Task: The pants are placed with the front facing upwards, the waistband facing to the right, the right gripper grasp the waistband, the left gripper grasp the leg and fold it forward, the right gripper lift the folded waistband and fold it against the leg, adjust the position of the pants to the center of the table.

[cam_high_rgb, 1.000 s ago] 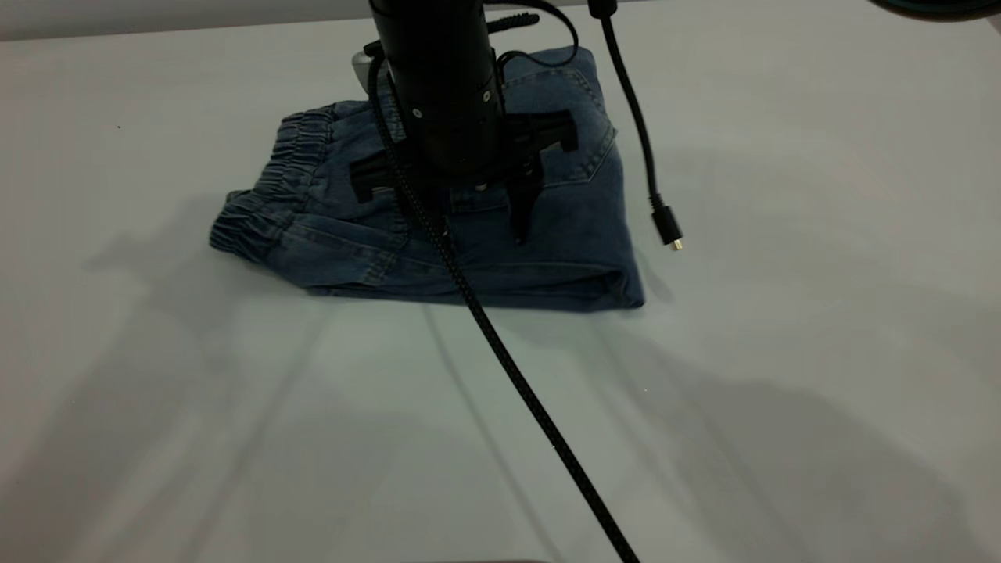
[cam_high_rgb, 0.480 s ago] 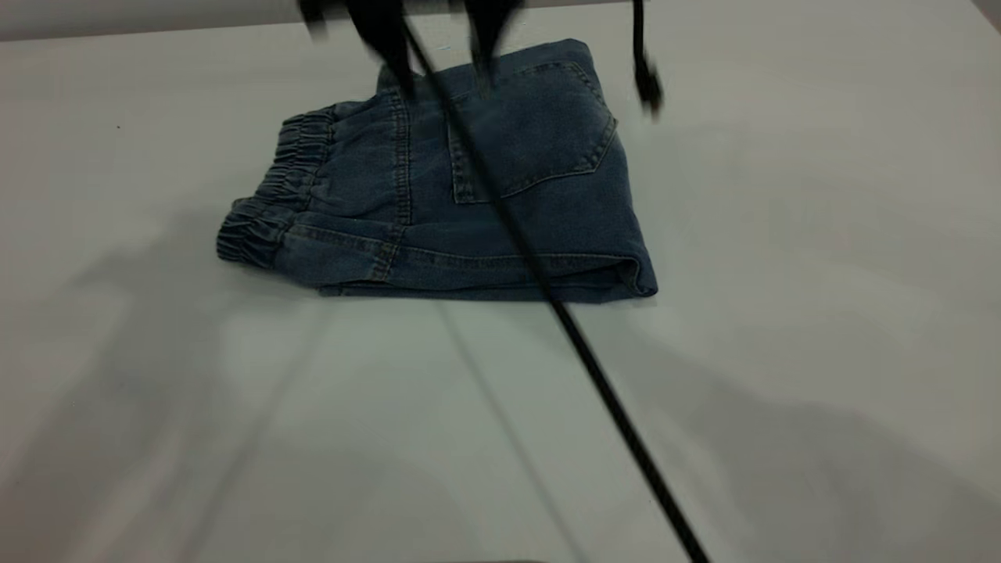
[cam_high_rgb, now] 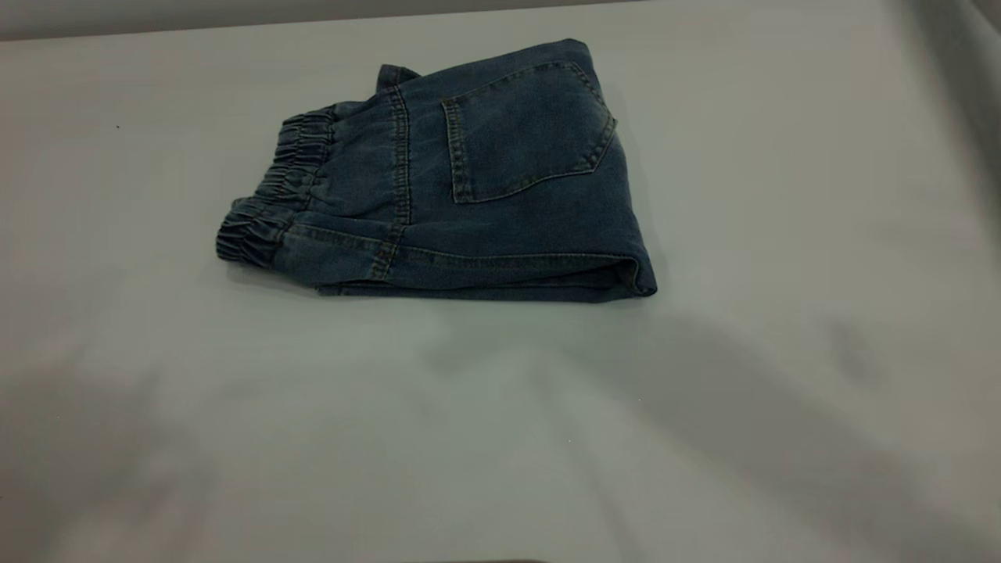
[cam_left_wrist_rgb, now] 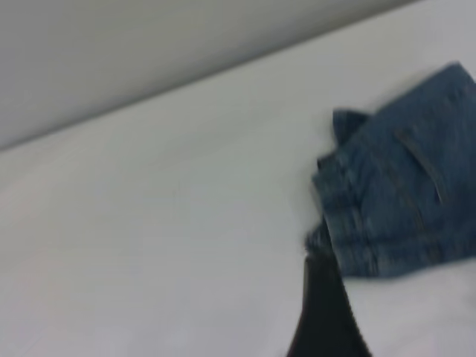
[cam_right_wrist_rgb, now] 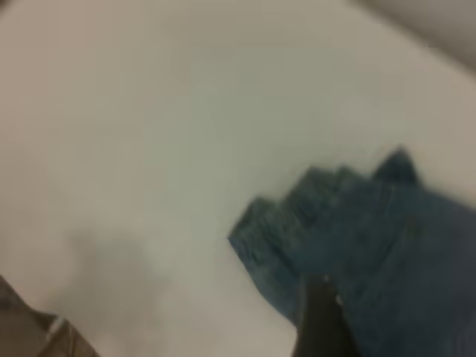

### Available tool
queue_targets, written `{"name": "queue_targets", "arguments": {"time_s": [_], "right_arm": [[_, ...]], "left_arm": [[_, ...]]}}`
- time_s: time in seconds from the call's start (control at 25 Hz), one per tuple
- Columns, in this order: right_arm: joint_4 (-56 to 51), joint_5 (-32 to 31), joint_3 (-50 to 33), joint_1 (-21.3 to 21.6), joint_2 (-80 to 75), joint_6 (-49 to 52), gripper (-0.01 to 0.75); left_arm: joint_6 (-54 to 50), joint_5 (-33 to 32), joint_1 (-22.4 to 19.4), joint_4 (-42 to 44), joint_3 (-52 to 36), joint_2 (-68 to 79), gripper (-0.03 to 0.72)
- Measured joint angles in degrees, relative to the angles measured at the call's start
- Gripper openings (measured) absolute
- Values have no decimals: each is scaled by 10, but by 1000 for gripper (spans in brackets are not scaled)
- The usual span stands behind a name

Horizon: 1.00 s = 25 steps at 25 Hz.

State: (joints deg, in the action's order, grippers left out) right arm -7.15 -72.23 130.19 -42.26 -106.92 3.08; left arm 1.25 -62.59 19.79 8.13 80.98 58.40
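Note:
The pants [cam_high_rgb: 469,180] lie folded into a compact blue denim bundle on the table [cam_high_rgb: 704,438], a back pocket [cam_high_rgb: 524,129] facing up. The ruffled waistband [cam_high_rgb: 270,195] forms the bundle's left end in the exterior view. Neither gripper shows in the exterior view. In the left wrist view a black piece of my left gripper [cam_left_wrist_rgb: 321,320] hangs above the table beside the pants [cam_left_wrist_rgb: 401,201], apart from them. The right wrist view has a black piece of my right gripper [cam_right_wrist_rgb: 320,320] above the edge of the pants [cam_right_wrist_rgb: 372,238], well off the cloth.
The table's far edge [cam_high_rgb: 313,17] runs just behind the pants. Soft shadows of the arms fall across the near half of the tabletop [cam_high_rgb: 743,391]. A brownish patch past the table's edge [cam_right_wrist_rgb: 30,327] shows in a corner of the right wrist view.
The black gripper that stood on the pants, and its cables, rose and left the exterior view. The pants shifted slightly right and now lie uncovered.

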Motion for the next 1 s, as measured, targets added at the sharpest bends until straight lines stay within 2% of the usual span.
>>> {"name": "queue_targets", "arguments": {"time_s": [0.12, 0.32, 0.56, 0.88, 1.0], "right_arm": [[-1, -2, -3, 0, 67, -16, 379], [-1, -3, -88, 0, 193, -31, 379], [0, -5, -304, 0, 352, -39, 379], [12, 0, -632, 0, 542, -38, 379], [34, 37, -748, 0, 611, -24, 379]], "left_arm": [[0, -45, 0, -2, -1, -39, 442], [2, -46, 0, -4, -2, -96, 442], [7, -46, 0, -28, -75, -184, 442], [11, -46, 0, -45, -286, -313, 442], [-2, -46, 0, -45, -368, -352, 442]]}}
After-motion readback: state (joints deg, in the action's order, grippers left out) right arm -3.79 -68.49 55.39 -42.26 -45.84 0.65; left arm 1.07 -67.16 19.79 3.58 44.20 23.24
